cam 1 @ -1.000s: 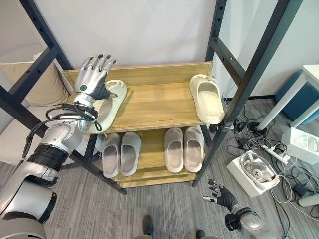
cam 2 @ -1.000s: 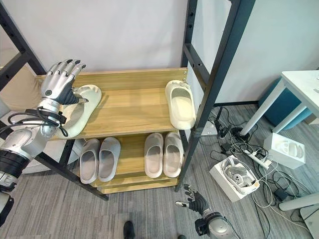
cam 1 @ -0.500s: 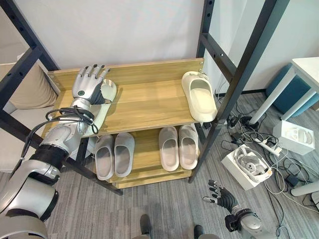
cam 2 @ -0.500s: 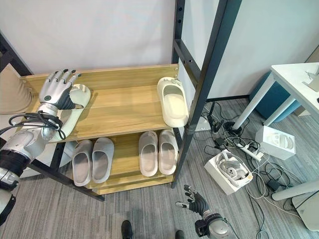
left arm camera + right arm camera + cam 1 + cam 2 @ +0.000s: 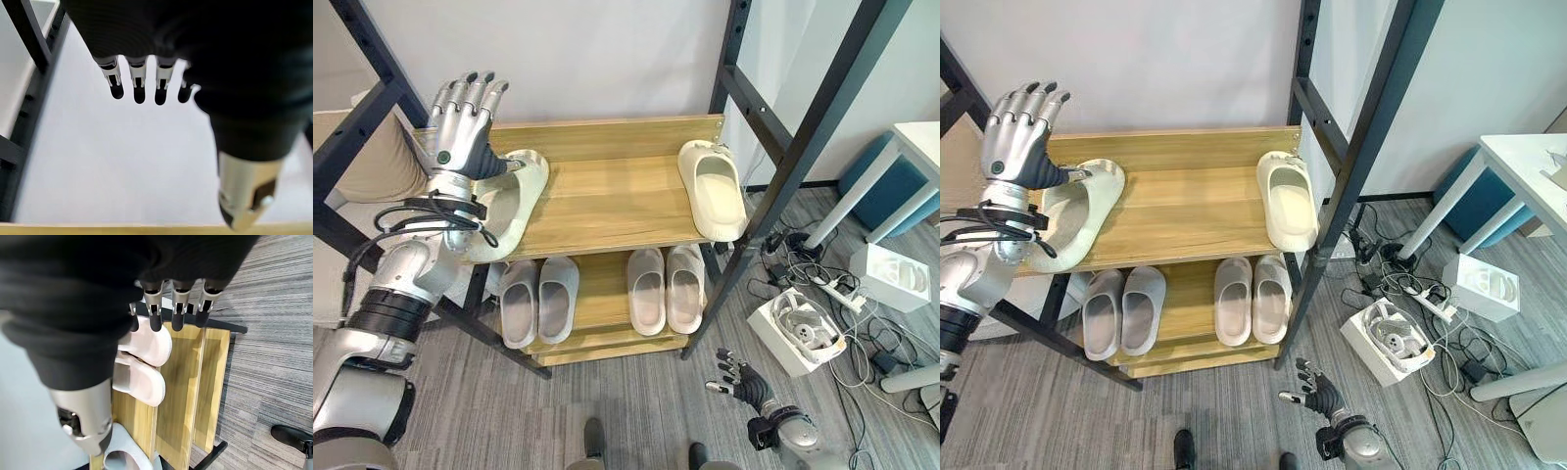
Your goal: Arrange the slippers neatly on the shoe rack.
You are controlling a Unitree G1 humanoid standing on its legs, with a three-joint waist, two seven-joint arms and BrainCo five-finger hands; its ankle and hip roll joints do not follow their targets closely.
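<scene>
A cream slipper (image 5: 509, 201) lies slanted at the left end of the wooden rack's top shelf (image 5: 607, 196), its heel hanging over the front left corner. My left hand (image 5: 460, 122) is raised over that slipper's far end, open, fingers straight up and thumb (image 5: 244, 205) close to the rim. The second cream slipper (image 5: 713, 191) lies at the shelf's right end, pointing backward. Two grey pairs (image 5: 538, 299) (image 5: 666, 289) sit side by side on the lower shelf (image 5: 188, 382). My right hand (image 5: 739, 377) hangs low near the floor in front of the rack's right post, open and holding nothing.
Black frame posts (image 5: 793, 176) rise on both sides of the rack. On the floor to the right are a white box with a headset (image 5: 801, 333), a tangle of cables (image 5: 862, 323), a white table (image 5: 920, 147) and a blue stool (image 5: 891, 186). A beige cushion (image 5: 377, 166) sits at left.
My left hand has lifted from beside the left slipper's far end to above it. The camera shifted slightly. The right hand stays low.
</scene>
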